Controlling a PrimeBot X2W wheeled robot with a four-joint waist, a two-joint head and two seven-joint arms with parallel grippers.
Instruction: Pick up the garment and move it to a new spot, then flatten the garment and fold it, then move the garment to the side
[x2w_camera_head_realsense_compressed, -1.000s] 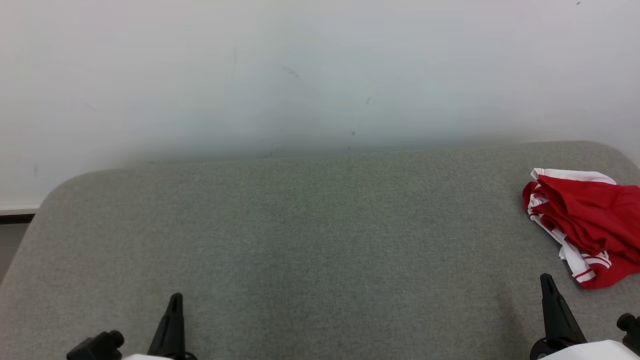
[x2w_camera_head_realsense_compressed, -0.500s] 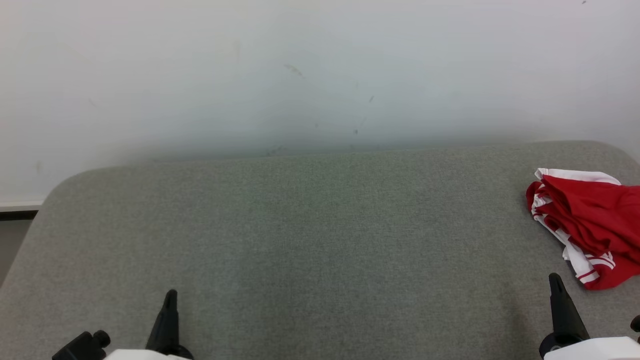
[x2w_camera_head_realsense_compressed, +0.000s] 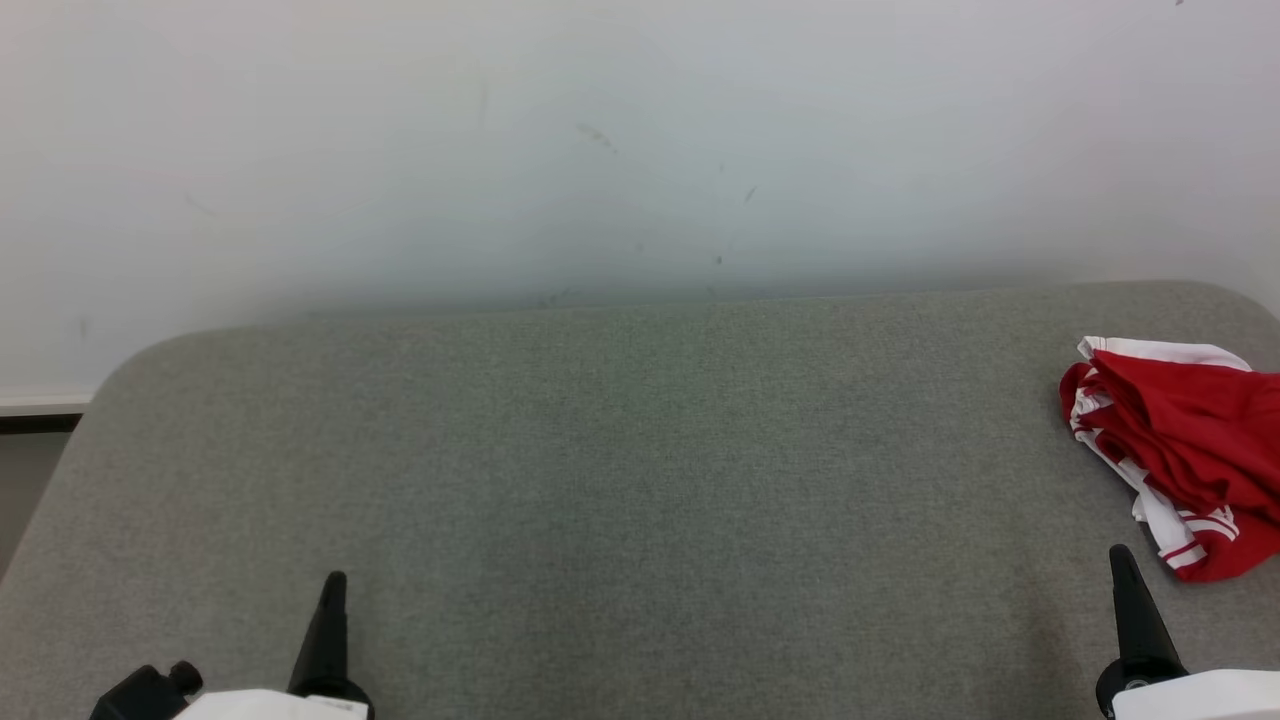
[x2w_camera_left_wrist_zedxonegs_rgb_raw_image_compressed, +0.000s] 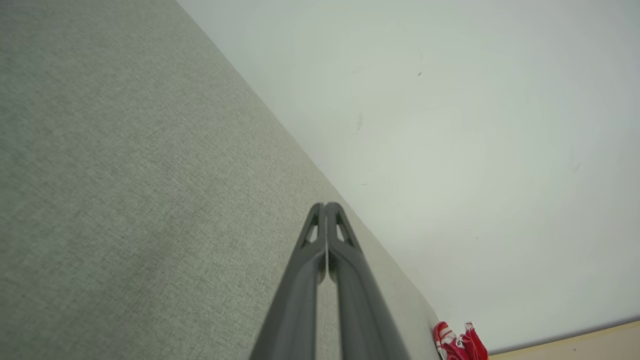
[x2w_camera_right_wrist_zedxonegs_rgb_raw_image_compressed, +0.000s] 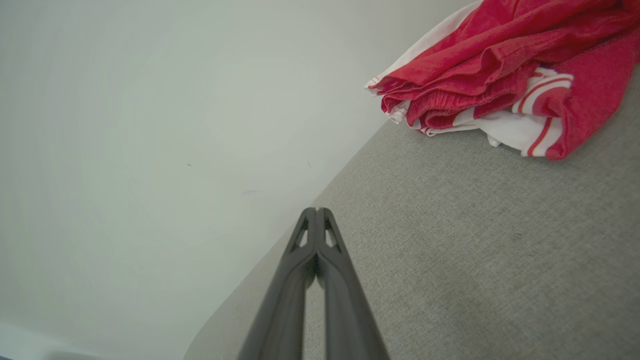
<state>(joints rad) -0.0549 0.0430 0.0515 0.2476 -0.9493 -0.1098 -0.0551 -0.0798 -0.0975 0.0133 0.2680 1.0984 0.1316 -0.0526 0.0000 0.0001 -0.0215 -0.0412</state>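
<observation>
so the garment is red with white trim and thin red stripes on the white, maybe shorts or a jersey but it's too bunched up to tell, lying in a crumpled heap near the far right corner of the grey bench

1. Grey woven surface stretching wide, curving at both far corners, meeting the wall along its far edge.
2. White wall rising behind it, carrying a few small dark scuffs.
3. White skirting running at far left, sitting over a dark strip.
</observation>
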